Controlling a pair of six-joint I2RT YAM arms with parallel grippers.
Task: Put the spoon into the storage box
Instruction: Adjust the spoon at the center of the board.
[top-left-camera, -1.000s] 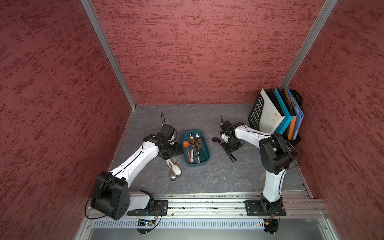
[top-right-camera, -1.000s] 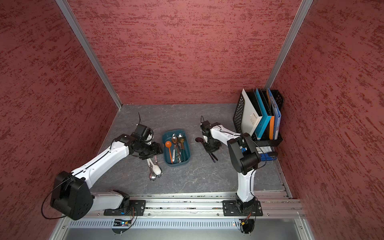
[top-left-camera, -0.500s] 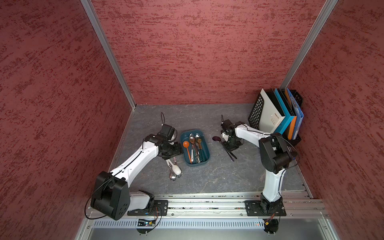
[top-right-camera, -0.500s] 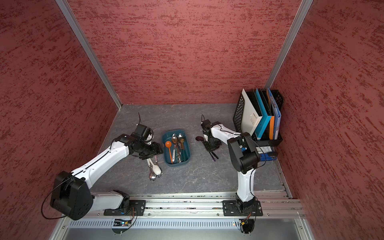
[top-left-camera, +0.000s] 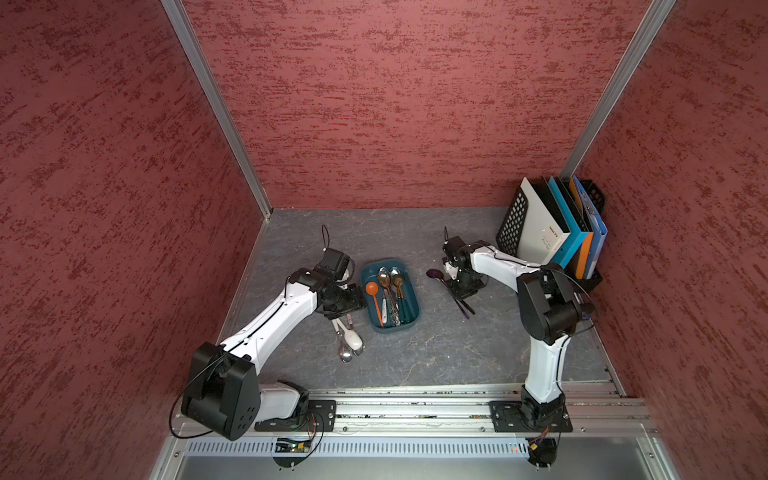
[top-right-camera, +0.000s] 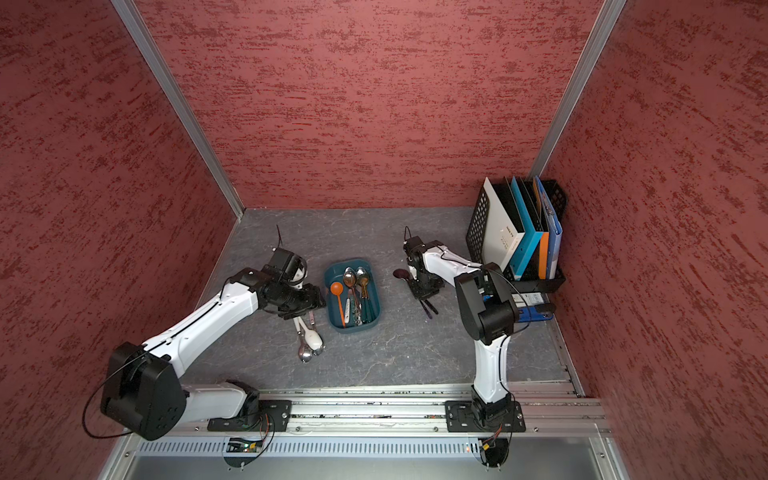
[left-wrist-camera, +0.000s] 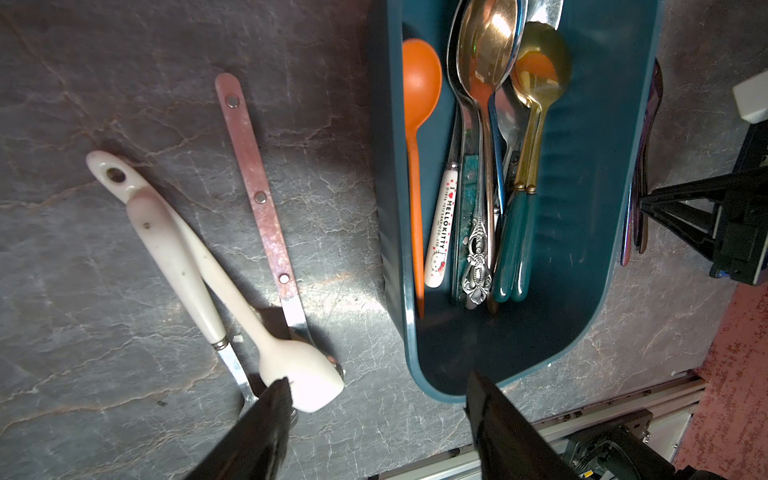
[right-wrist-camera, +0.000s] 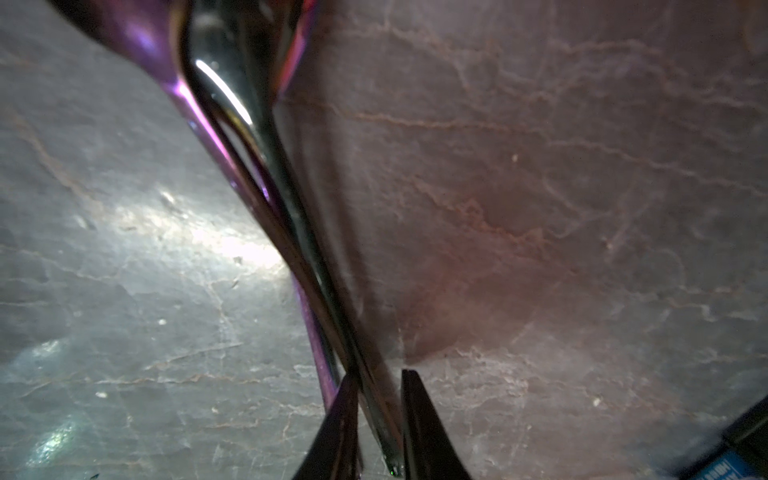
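Teal plastic forms the round-cornered storage box (top-left-camera: 392, 327) in both top views; three crossed dark and purple-sheened metal spoons (top-left-camera: 434, 274) lie on the grey table (top-left-camera: 436, 357) near it, under the right gripper (top-left-camera: 460, 289). From the left wrist, the left gripper (left-wrist-camera: 378, 415) hangs by the box's end, jaws wide apart. From the right wrist, jaws narrowly flank the darkest spoon (right-wrist-camera: 232, 95); whether they pinch it is unclear.

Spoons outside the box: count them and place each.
6. Three by the left arm, beside the box: white, cream-handled, pink-handled. Three crossed at the right fingers: two purple, one black. Others may be hidden.
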